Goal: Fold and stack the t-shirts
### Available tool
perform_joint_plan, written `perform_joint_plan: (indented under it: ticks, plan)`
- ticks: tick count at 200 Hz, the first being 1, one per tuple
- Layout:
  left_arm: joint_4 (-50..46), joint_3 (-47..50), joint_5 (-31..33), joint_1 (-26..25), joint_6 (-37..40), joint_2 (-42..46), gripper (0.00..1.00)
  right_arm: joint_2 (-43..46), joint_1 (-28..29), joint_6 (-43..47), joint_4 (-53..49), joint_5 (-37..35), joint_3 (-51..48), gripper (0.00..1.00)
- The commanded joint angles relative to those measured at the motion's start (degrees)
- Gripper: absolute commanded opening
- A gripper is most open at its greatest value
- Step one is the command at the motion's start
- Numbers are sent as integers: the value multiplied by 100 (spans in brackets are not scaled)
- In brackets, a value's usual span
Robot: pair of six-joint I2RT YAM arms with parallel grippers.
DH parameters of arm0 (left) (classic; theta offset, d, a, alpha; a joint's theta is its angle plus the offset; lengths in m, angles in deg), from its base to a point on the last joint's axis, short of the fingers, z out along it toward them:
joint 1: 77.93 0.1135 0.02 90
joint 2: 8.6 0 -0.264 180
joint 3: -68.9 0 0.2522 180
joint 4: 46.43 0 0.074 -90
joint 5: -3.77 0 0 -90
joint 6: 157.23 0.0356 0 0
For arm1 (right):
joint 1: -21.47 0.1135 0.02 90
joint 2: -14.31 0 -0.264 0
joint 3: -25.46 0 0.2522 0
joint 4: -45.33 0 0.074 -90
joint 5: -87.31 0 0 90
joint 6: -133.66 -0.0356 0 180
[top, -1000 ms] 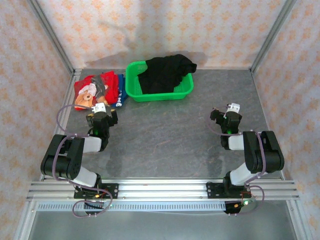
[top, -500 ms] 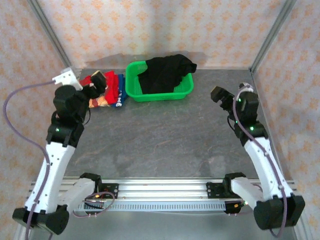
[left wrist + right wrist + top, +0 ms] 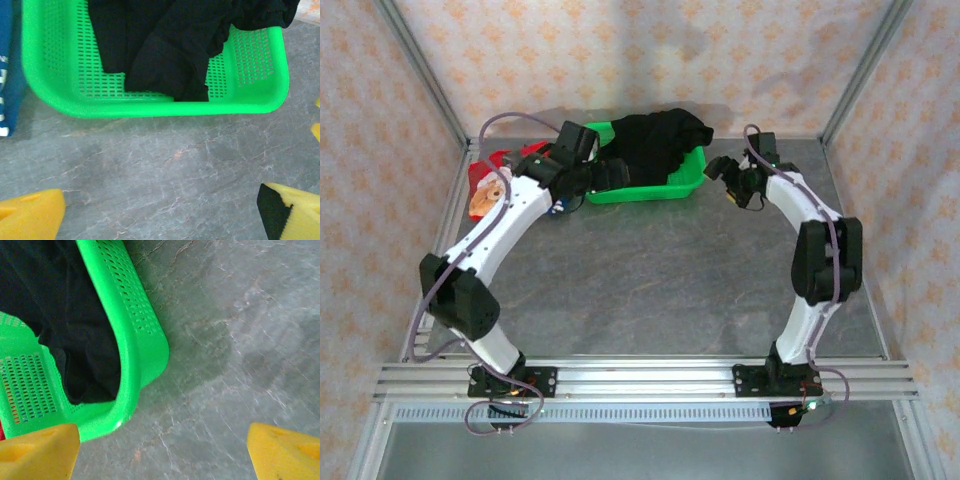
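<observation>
I reckon I'm partway: the red tee point(image 3: 483, 172) and blue tee point(image 3: 8, 60) sit piled left of the green basket point(image 3: 645, 193), the black tee point(image 3: 652, 145) lies unfolded inside it, and my left gripper point(image 3: 160, 212) and right gripper point(image 3: 162, 450) hang near its rim, jaws released and empty.

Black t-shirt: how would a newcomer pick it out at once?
Find the green mesh basket at the far edge of the table. The black t-shirt lies heaped inside it, spilling over the far right rim. It is crumpled and plain dark, unlike the red tee and blue tee left of the basket.
</observation>
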Motion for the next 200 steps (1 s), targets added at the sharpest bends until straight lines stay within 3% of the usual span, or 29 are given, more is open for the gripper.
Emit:
perform_joint_plan:
  ticks: [1,33,43,53,67,103,132,163,180,200]
  plan:
    - [-172,-619,-141,3,-155,-264,100,-502,94,-328,214,130,511,84]
    - [-289,-1262,-21,-10,-150,-973,100,-1415,313,-351,-1,73,1312,75]
    - [-339,-1495,-20,-11,-150,-1222,100,-1600,385,-360,-33,23,1493,64]
    - [-407,-1720,61,-15,-155,-1607,99,-1666,441,-389,-20,-111,1570,43]
    - [-581,-2078,271,-10,-145,-1975,97,-1497,460,-510,92,-228,1383,23]
    - [-858,-2811,673,-9,18,-2680,95,-135,511,47,-253,-603,123,4]
    - [-956,-2851,763,-78,85,-3041,93,1164,551,33,-314,-670,-1324,0]
    - [-568,-2402,774,-505,74,-3216,94,2691,700,-348,-150,-551,-2905,0]
    - [-552,-2094,937,-758,22,-3338,94,3384,700,-615,-145,-587,-3457,0]
    - [-4,-1410,673,-1026,-155,-3254,94,3940,694,-724,-334,-731,-3766,0]
